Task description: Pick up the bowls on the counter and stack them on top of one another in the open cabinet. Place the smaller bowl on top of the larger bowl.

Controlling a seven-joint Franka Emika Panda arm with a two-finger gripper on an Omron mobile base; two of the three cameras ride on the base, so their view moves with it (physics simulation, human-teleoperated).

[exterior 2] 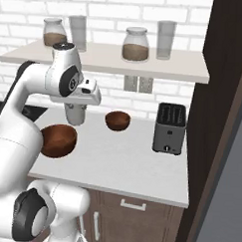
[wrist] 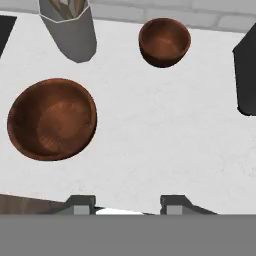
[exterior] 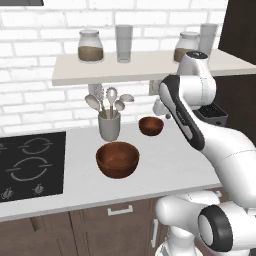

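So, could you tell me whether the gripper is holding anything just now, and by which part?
Nothing is held. The gripper is open above the counter, with both bowls, larger bowl and smaller bowl, resting there untouched.

Grey utensil cup (exterior: 109, 126) with spoons, black cooktop (exterior: 31, 165), toaster (exterior 2: 169, 128), jars (exterior: 90, 46), glasses (exterior: 123, 43)

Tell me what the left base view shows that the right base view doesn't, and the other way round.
Left base view alone: the spoons standing in the grey utensil cup. Right base view alone: the whole toaster. Both: the larger bowl and the smaller bowl on the counter, apart, and jars and glasses on the shelf.
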